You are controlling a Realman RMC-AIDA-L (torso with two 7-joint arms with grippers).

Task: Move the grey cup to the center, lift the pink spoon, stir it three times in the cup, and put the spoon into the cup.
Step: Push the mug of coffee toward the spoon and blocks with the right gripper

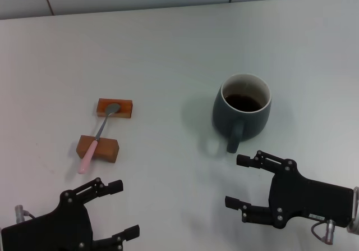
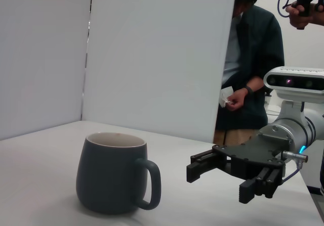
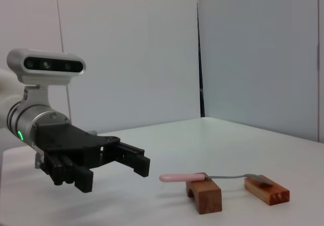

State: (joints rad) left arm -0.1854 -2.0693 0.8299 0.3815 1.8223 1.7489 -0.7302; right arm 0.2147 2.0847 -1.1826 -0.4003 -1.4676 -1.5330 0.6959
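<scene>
Grey cup, pale rim, dark interior

No text, label, brand, number or sign can be read in any of the views.

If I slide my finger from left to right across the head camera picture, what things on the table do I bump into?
The pink spoon resting on two wooden blocks, then the grey cup. The open left gripper and open right gripper sit nearer the robot.
</scene>
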